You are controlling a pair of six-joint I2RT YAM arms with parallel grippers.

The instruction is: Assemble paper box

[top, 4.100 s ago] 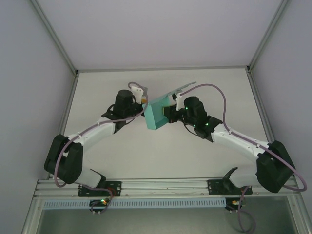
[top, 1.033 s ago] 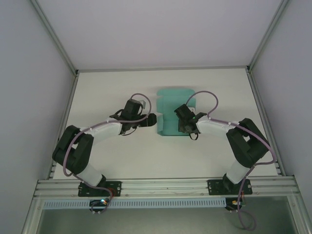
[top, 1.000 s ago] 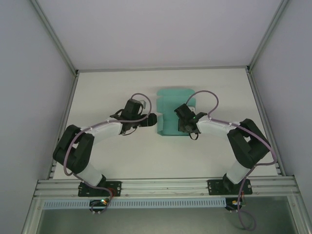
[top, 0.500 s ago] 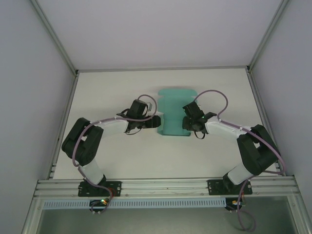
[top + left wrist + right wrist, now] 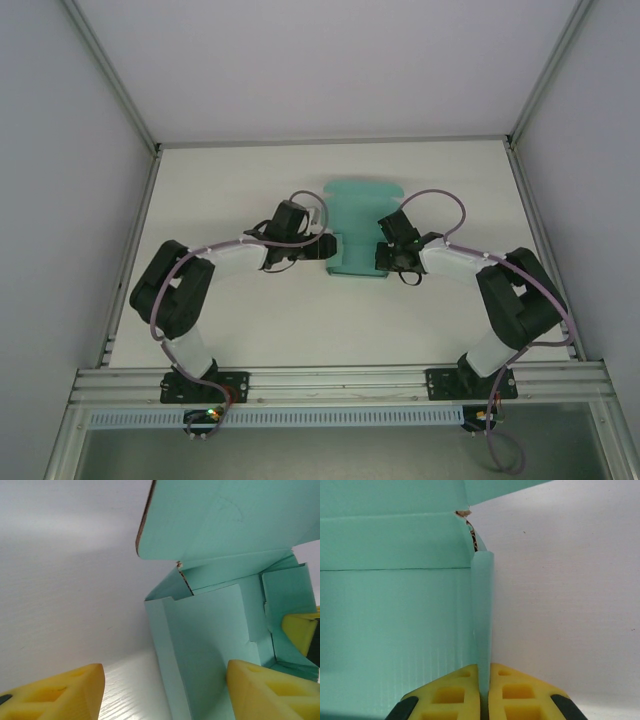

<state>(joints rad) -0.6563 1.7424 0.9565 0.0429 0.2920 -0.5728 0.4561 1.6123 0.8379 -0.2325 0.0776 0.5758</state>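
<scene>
Right claw (image 5: 484, 696) is squeezed together on the thin right wall of the box (image 5: 357, 215), with the card pinched flat between its two yellow pads (image 5: 447, 700). Left claw (image 5: 165, 682) is apart. One finger sits inside the box by the left wall, and the other is outside over the table (image 5: 220, 180), not touching the card. The box rests on the white table, about in the middle, right between the two claws. Its top is open, and a big lid flap (image 5: 225, 515) sticks out from the back wall. I think this box is very light, because it is only thin green card with nothing inside. It will bend fast if it is pushed in the middle of a wall, and a hard squeeze could crush it. The corner by the lid looks a bit ragged, so it could rip there. The best place to hold it is the top edge of a wall, close to a corner, where the folds make it stiffer. It could also slide on the smooth table, so one claw should hold it while the other folds the flap down.
</scene>
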